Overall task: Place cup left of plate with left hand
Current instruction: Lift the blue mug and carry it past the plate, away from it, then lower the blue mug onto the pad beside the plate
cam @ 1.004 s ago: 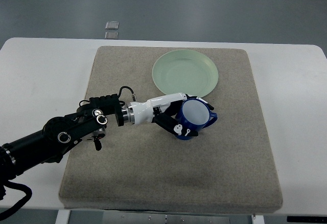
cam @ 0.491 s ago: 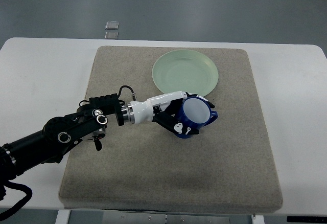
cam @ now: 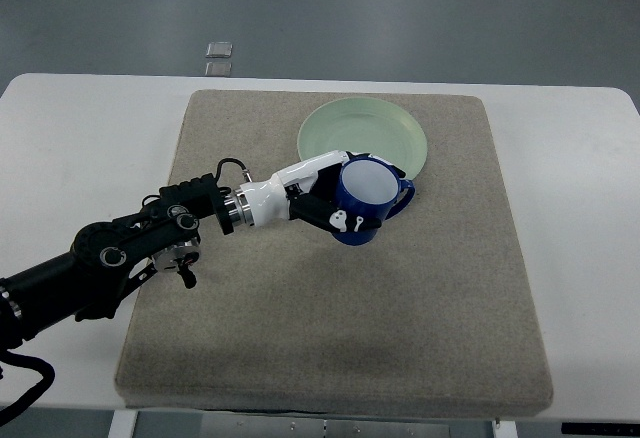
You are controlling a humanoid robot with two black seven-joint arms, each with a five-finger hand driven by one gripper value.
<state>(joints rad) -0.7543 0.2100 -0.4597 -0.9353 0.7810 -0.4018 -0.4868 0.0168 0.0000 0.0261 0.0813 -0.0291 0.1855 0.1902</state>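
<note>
Since the frame half a second ago, the cup point(cam: 366, 199) sits higher in the top view and a little further left, so that its rim now overlaps the lower edge of the plate point(cam: 363, 139), where before it lay clear of the plate toward the near side. The arm has drawn back with it: the black forearm joints lie further left and slightly higher than they did.

The left hand point(cam: 335, 203) is clamped on the cup. Its white palm section and dark fingers wrap the blue wall from the left side, and one finger point(cam: 345, 223) with a white tip presses against the lower front of the cup. The cup is dark blue with a pale inside, its mouth turned toward the camera, and its handle sticks out to the right. Whether the cup is lifted off the mat point(cam: 330, 348) or touching it cannot be told from this steep view.

The plate is pale green and round, lying flat on the far middle part of the brown-grey mat. The mat covers most of the white table point(cam: 80, 138). The cup is at the plate's near edge, roughly level with its centre line, not on its left side. The left arm comes in from the lower left corner and crosses the mat's left edge.

On the grey floor beyond the table lie two small square pads point(cam: 219, 58).
</note>
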